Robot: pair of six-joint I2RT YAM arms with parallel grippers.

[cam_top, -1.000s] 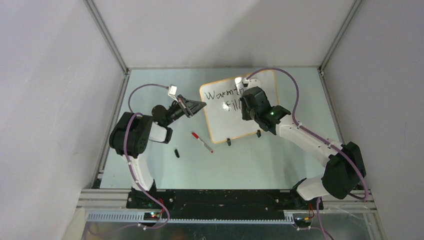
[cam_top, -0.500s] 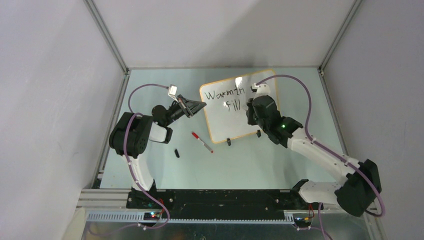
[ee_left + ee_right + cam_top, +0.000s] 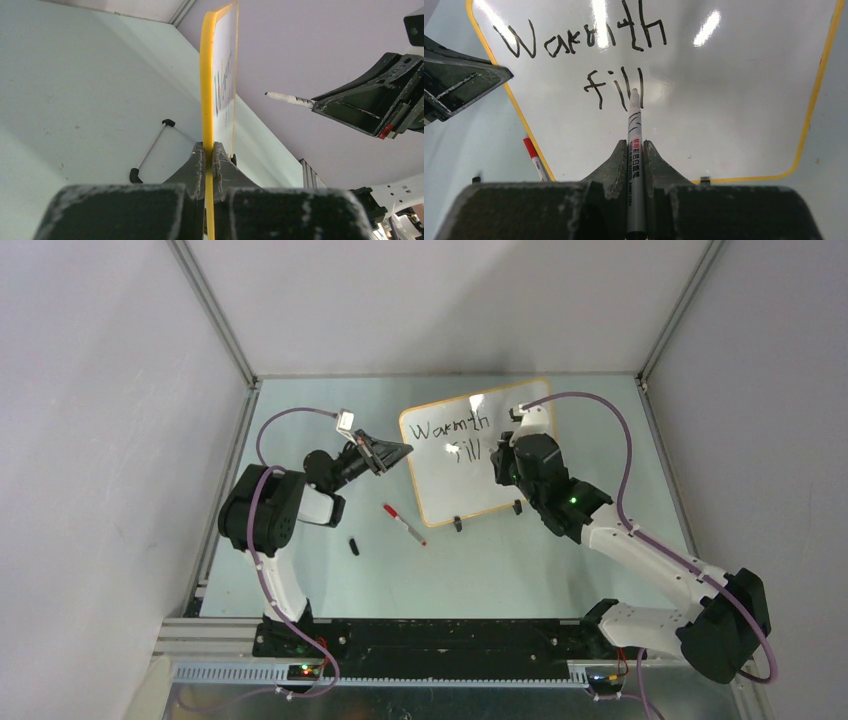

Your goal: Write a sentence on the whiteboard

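Right pincer (image 3: 636,146) clenched on pen (image 3: 634,125), pointing to 12 o'clock, tip just by words (image 3: 616,90); left pincer (image 3: 209,148) clamping whiteboard (image 3: 734,100) edge.

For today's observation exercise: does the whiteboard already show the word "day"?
No, the sentence on the whiteboard reads only "Warmth fill", the marker tip beside its last letter.

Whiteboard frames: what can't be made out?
- Top external: the right arm covers the whiteboard just right of "fill".
- Left wrist: the board is seen edge-on, so the sentence is unreadable.
- Right wrist: the right hand cuts off the red-capped pen; print on the marker is too small.
- Top external: the small black item is too small to identify.
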